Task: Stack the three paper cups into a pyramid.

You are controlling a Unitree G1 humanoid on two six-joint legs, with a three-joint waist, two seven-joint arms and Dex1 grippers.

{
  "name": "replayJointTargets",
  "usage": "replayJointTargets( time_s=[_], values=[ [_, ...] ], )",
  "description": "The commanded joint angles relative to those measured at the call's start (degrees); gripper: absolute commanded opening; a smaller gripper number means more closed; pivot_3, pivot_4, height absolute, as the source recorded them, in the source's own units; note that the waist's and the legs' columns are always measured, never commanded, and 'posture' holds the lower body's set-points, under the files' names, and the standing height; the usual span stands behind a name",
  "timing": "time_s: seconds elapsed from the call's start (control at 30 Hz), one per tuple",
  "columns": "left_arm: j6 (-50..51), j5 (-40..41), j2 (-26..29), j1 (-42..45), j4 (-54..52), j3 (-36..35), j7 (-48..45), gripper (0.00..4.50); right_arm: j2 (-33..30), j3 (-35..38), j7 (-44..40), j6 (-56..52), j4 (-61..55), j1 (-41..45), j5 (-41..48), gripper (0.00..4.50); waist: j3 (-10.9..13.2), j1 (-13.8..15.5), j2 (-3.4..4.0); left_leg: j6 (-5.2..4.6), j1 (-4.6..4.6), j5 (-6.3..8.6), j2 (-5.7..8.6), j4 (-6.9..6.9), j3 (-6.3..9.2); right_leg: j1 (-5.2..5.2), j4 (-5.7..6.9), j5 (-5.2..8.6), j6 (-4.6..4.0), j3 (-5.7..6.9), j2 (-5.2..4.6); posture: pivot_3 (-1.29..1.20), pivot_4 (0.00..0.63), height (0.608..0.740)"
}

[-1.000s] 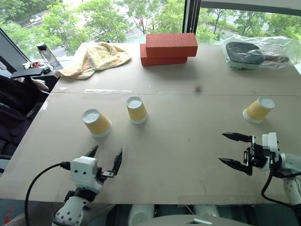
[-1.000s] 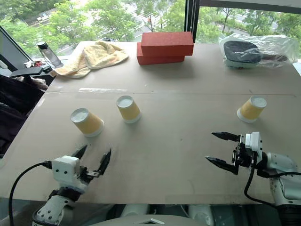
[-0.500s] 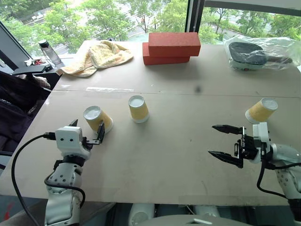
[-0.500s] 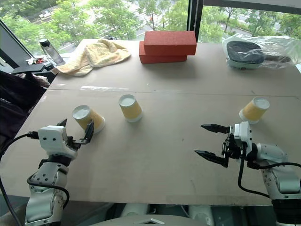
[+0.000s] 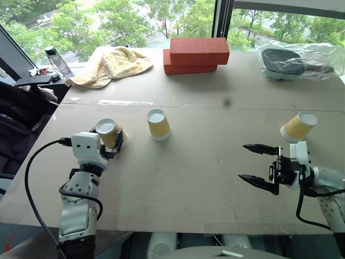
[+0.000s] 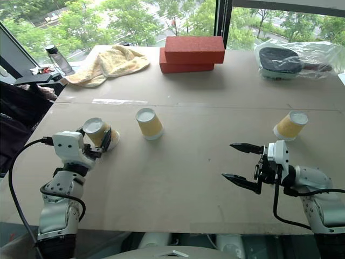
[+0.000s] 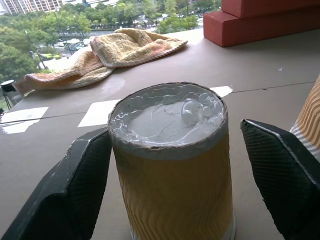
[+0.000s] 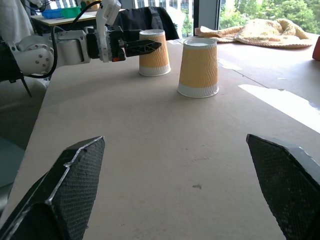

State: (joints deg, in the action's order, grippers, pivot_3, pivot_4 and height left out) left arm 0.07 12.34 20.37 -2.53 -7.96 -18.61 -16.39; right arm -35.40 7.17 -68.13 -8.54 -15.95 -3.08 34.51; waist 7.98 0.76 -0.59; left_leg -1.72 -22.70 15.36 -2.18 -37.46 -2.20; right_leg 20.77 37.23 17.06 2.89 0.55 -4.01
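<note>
Now that my left gripper has run forward from the near edge of the table and its fingers have come in around the left cup, I am about to take my first hold of the job. From the wrist view the cup sits upside down, white base up, squarely between the two black fingers, which are still spread wide and not yet closed on it; the cup rests on the table, not yet lifted.

Just right of it stands the middle cup, also inverted and untouched. Well apart, on the far right, is the third cup.

My right gripper hovers near the right edge with its fingers spread wide, holding nothing, pointing left across the board.

No pyramid yet: all three cups are apart. As I read it, this one gets set beside the middle cup to form the base.
</note>
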Motion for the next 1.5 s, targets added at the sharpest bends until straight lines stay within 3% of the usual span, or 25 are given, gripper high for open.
replayJointTargets(
  time_s=[0.03, 0.27, 0.47, 0.67, 0.93, 1.2, 1.27, 1.37, 1.5],
  values=[
    [-1.32, 0.37, 0.23, 0.55, -0.52, -1.07, 0.33, 2.32, -0.23, 0.92, 0.27, 0.10, -1.92, 0.84, 1.49, 4.50, 0.00, -0.03, 0.00, 0.00, 0.00, 0.00, 0.00, -0.02, 0.00, 0.00, 0.02, 0.00, 0.00, 0.00, 0.00, 0.00, 0.150, 0.730],
    [0.67, 3.41, 1.93, 1.48, -5.28, -0.99, -2.09, 2.32, 0.47, 1.53, 0.50, 0.23, -1.09, 1.99, 2.68, 4.50, 0.01, -0.03, -0.03, 0.00, 0.02, 0.00, 0.00, -0.06, 0.00, 0.01, 0.13, 0.00, 0.00, 0.00, 0.02, 0.00, 0.150, 0.730],
    [8.88, 11.60, 8.00, 10.30, -9.77, 2.29, -10.78, 2.32, 0.40, 2.64, 0.89, 0.24, -0.68, 2.22, 4.02, 4.50, 0.07, 0.18, -0.12, 0.09, 0.01, -0.05, 0.02, -0.13, 0.13, 0.00, 0.24, 0.01, 0.00, 0.12, 0.02, 0.00, 0.150, 0.730],
    [16.44, 16.66, 10.45, 23.04, -10.02, 14.58, -24.30, 2.32, 0.56, 5.30, 1.87, 0.23, -1.12, 0.21, 6.10, 4.50, 0.08, 0.07, -0.12, 0.14, 0.01, -0.08, 0.06, -0.15, 0.06, 0.01, 0.27, 0.02, 0.02, 0.13, 0.38, 0.00, 0.150, 0.730],
    [15.09, 11.55, 2.54, 32.58, 2.60, 31.43, -36.51, 2.32, 0.35, 9.86, 2.36, 2.40, -1.73, -4.63, 5.59, 4.50, 0.08, -0.19, -0.08, 0.28, 0.05, -0.17, 0.04, -0.32, -0.09, 0.03, 0.35, 0.03, 0.04, -0.10, 0.75, 0.00, 0.150, 0.730],
    [3.18, 3.76, -3.70, 33.86, 19.06, 35.58, -40.99, 2.32, 1.67, 10.51, 3.73, 4.32, -3.27, -7.86, 5.11, 4.50, 0.13, -0.05, -0.07, 0.08, 0.03, -0.06, -0.04, -0.50, -0.10, 0.17, 0.58, 0.04, 0.02, -0.23, 0.99, 0.00, 0.150, 0.730],
    [0.51, 2.48, -3.97, 33.83, 20.85, 35.70, -41.86, 3.33, 1.68, 10.64, 3.96, 4.44, -3.23, -7.79, 5.12, 4.50, 0.13, 0.03, -0.06, 0.08, 0.00, -0.06, -0.04, -0.56, -0.10, 0.17, 0.58, 0.04, 0.02, -0.23, 0.98, 0.00, 0.150, 0.730],
    [-3.79, 1.83, -4.63, 33.67, 20.94, 34.49, -41.94, 4.37, 1.09, 10.85, 3.66, 4.47, -2.66, -7.42, 5.22, 4.50, 0.13, 0.05, -0.07, 0.07, -0.01, -0.05, -0.05, -0.60, -0.09, 0.16, 0.60, 0.04, 0.02, -0.23, 0.96, 0.00, 0.150, 0.730],
    [-4.56, 4.56, -5.38, 33.42, 13.98, 30.62, -39.65, 4.37, 0.15, 10.91, 2.70, 4.29, -1.44, -6.55, 5.32, 4.50, 0.15, 0.04, -0.07, 0.07, -0.05, -0.05, -0.10, -0.63, -0.06, 0.16, 0.60, 0.04, 0.02, -0.21, 0.93, 0.00, 0.150, 0.730]
  ],
)
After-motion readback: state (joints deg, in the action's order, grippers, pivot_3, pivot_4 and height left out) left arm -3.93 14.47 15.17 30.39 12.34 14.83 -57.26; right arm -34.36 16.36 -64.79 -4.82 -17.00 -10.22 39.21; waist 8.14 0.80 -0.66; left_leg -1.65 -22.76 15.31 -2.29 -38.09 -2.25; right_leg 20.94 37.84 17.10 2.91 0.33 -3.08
